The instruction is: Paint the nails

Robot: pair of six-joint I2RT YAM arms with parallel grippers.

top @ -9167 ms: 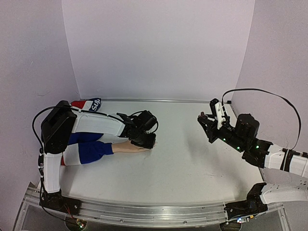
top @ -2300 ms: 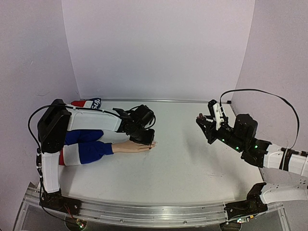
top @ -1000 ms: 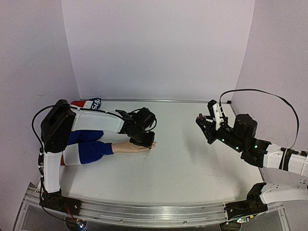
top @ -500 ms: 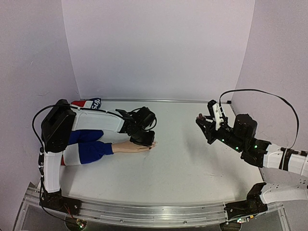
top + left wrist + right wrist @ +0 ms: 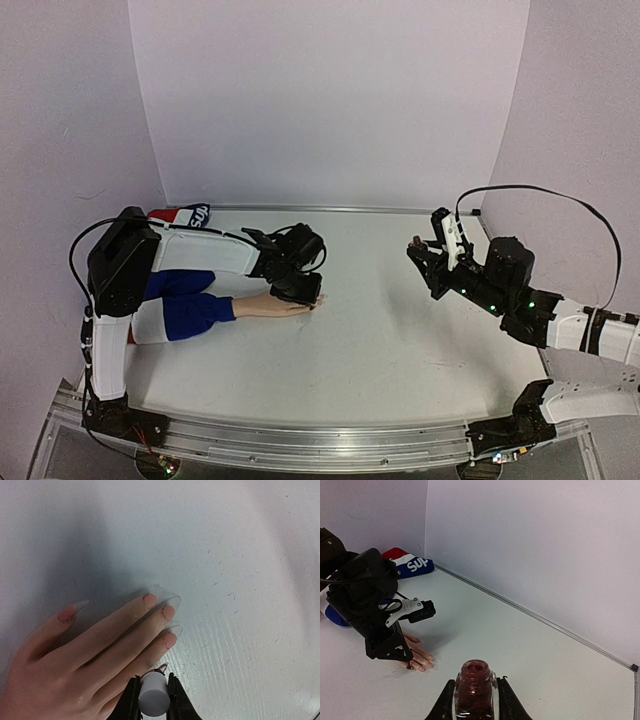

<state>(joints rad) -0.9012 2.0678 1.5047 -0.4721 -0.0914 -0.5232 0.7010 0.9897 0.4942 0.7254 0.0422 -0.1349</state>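
Observation:
A peach mannequin hand (image 5: pixel 262 306) lies palm down on the table, its sleeve (image 5: pixel 185 312) blue, white and red. Its nails (image 5: pixel 169 613) show long clear tips with reddish traces. My left gripper (image 5: pixel 300 289) hovers over the fingertips, shut on a white brush cap (image 5: pixel 153 700). In the left wrist view the dark red brush tip (image 5: pixel 163 668) rests at the little finger's nail, below the left gripper (image 5: pixel 152 680). My right gripper (image 5: pixel 424 254) is held above the table at the right, shut on an open bottle of red polish (image 5: pixel 475 670).
A red, white and blue cloth with letters (image 5: pixel 182 215) lies at the back left by the wall. A metal strip (image 5: pixel 330 208) runs along the foot of the back wall. Lilac walls close in the table on three sides.
The left gripper has shifted only slightly over the fingertips, still holding the cap. The right arm with the bottle has not moved.

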